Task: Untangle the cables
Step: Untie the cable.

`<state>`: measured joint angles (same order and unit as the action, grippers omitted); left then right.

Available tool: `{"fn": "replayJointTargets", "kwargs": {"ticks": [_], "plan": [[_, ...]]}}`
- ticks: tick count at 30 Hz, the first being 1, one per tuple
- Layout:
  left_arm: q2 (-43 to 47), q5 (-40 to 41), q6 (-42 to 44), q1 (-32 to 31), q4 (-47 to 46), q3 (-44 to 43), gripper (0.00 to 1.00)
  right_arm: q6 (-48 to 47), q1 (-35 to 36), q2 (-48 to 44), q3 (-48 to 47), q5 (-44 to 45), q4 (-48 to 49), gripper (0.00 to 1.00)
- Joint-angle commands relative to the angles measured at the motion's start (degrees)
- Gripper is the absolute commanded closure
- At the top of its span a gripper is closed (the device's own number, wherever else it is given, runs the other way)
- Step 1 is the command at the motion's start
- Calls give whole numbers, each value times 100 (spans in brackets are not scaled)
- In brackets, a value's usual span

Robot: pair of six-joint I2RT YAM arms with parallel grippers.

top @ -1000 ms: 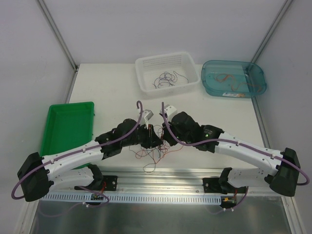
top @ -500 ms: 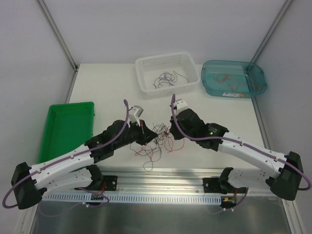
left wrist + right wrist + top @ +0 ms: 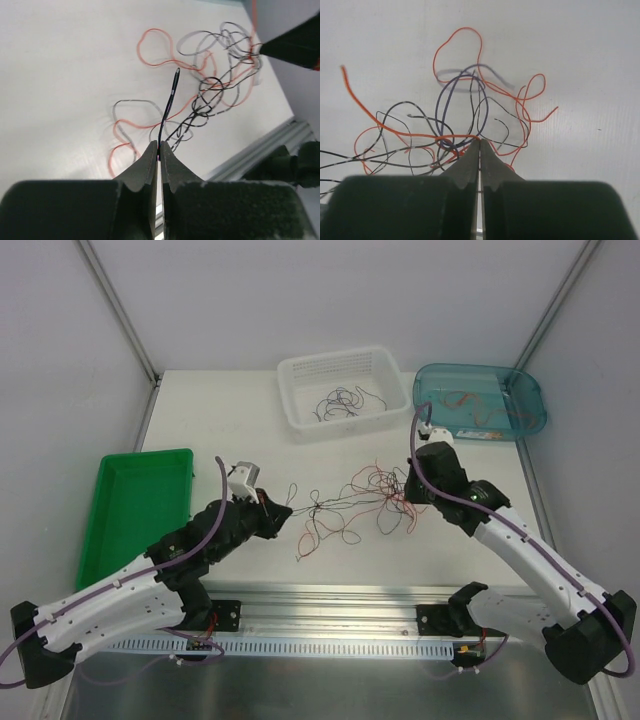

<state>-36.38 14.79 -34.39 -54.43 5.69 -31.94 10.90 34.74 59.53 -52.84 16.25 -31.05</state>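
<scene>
Cables (image 3: 345,502) are strung across the mid-tabletop (image 3: 220,430) between the two claws, on the near side of the white basket (image 3: 345,352). The red-heavy bunch is at the right; black loops and a small knot (image 3: 316,503) sit toward the left. Left claw (image 3: 159,150) is pinched fully together on one black strand, a narrow loop of which pokes up past the tips. Right claw (image 3: 479,147) is also pinched tight, into the red/black bunch. An orange and a dark strand run into its tips; can't tell which one it actually grips. Handling guess: near weightless, limp but springy. The curls hold their set, so loops will likely re-snag each other. Insulation looks smooth and the section is thin, so expect slip through the pads under any real pull. Hard tension will probably cinch the knot rather than open it. Best hold: one strand only, near a free end or right beside the knot, drawn out slow and low. Grabbing mid-bunch would just drag everything.
</scene>
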Motion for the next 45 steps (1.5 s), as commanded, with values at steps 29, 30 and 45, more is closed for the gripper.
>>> {"fn": "replayJointTargets", "kwargs": {"ticks": [29, 30, 45], "plan": [[192, 1685, -622, 2552, 2902, -443, 100, -316, -4166, -355, -3161, -1053, -1562, 99], [201, 1712, -578, 2561, 2928, -496, 100, -334, -4203, -328, -3215, -1149, -1554, 99], [764, 3495, 695, 2833, 3790, -2315, 100, 0, -5408, -82, -2223, -2319, -1422, 99]]}}
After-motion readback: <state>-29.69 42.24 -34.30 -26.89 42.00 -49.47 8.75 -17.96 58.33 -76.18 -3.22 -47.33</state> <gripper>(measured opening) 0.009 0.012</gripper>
